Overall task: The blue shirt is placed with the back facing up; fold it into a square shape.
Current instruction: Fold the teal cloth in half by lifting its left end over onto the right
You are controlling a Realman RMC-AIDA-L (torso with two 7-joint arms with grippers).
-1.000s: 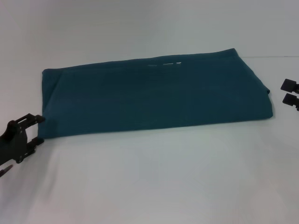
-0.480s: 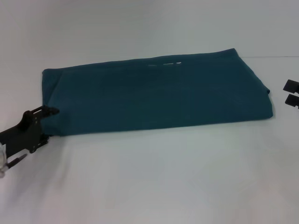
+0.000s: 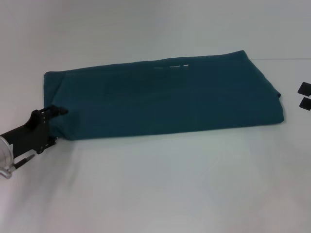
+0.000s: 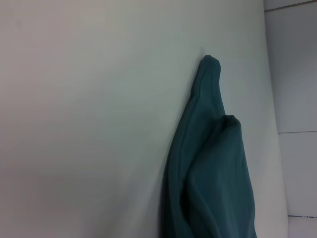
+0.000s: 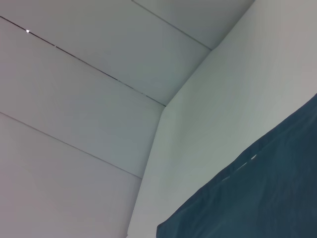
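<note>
The blue shirt (image 3: 160,97) lies on the white table as a long folded rectangle, plain side up, with a little white lettering (image 3: 171,66) showing at its far edge. My left gripper (image 3: 54,125) is open at the shirt's near left corner, with its jaws on either side of the cloth edge. The left wrist view shows the shirt (image 4: 213,178) bunched in soft folds close to the camera. My right gripper (image 3: 304,95) is open at the right edge of the head view, apart from the shirt's right end. The right wrist view shows a shirt edge (image 5: 257,198).
The white table (image 3: 160,184) stretches bare in front of the shirt and behind it. White wall panels (image 5: 74,99) stand beyond the table's far edge.
My left gripper has moved right and forward onto the shirt's near left corner. My right gripper has barely moved, still nearly out of the head view.
</note>
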